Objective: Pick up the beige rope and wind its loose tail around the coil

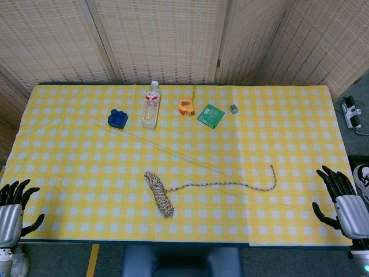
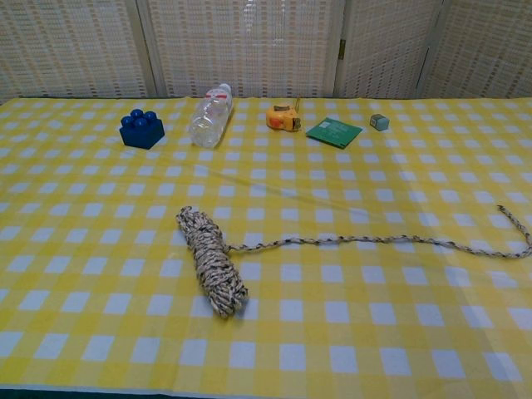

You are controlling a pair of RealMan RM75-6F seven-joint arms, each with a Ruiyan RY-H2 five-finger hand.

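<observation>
Both hands idle at tabletop (image 1: pixel 69 173) edges, left hand (image 1: pixel 11 210) and right hand (image 1: pixel 346 205) fingers apart, empty. Risk: lifting rope coil (image 1: pixel 159 193) loosely, it unravels; long tail (image 1: pixel 230 184) may snag or drag.

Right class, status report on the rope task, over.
Both hands, left hand and right hand, open at table edges. Rope coil untouched, tail stretched right. Nothing in the way.

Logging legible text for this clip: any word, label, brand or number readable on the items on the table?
No text can be read in either view.
Plastic bottle: red and white label, print too blurred.
Tape measure: markings too small.
Green packet: faint print, unreadable.
Small grey cube, blue brick and beige rope: no lettering visible.
</observation>
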